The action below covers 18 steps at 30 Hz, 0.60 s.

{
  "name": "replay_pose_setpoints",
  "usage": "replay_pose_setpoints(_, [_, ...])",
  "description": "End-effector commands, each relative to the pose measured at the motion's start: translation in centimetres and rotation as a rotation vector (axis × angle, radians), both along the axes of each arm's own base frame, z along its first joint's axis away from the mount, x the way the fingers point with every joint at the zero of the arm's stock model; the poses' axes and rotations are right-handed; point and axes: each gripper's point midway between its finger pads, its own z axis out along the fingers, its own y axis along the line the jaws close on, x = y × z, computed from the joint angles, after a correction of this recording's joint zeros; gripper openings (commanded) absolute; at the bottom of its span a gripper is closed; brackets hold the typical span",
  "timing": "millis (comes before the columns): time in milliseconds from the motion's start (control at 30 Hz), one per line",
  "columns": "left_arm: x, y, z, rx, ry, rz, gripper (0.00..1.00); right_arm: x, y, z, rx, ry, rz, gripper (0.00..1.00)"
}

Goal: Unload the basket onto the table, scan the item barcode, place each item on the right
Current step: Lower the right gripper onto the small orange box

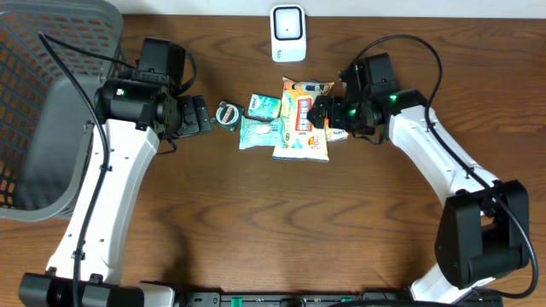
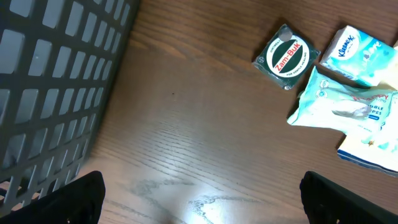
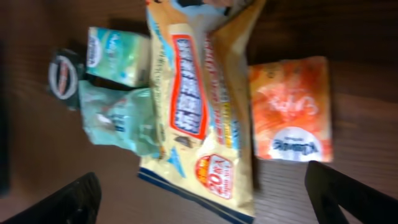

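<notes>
A heap of small items lies mid-table: a long yellow snack pack (image 1: 301,119) (image 3: 202,106), an orange tissue pack (image 1: 338,134) (image 3: 291,109), a green wipes pack (image 1: 261,132) (image 2: 345,106), a Kleenex pack (image 1: 264,105) (image 2: 357,55) and a squarish Zam-Buk tin (image 1: 228,113) (image 2: 286,57). A white scanner (image 1: 288,32) stands at the table's far edge. My right gripper (image 1: 324,112) (image 3: 205,199) hovers open over the yellow pack's right end, holding nothing. Just left of the tin, my left gripper (image 1: 201,115) (image 2: 202,205) is open over bare wood.
A large grey mesh basket (image 1: 51,102) (image 2: 56,81) takes up the table's left side, close behind the left arm. The right arm's cable loops above the heap's right side. Bare wood lies in front of the heap.
</notes>
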Motion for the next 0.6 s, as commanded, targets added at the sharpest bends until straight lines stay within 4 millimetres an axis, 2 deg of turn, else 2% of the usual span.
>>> replay_pose_setpoints(0, [0.0, 0.4, 0.1, 0.014, -0.002, 0.012, 0.99, 0.0, 0.7, 2.0, 0.059, -0.017, -0.015, 0.89])
replay_pose_setpoints(267, [0.0, 0.4, 0.0, 0.014, -0.002, 0.012, 0.99, 1.0, -2.3, 1.0, -0.11, -0.051, -0.11, 0.73])
replay_pose_setpoints(400, [0.0, 0.4, 0.1, 0.014, -0.002, 0.012, 0.99, 1.2, -3.9, 0.6, -0.19, -0.058, -0.153, 0.72])
replay_pose_setpoints(567, [0.0, 0.4, 0.0, 0.014, -0.002, 0.012, 0.99, 1.5, -5.3, 0.4, -0.264, -0.074, -0.196, 0.77])
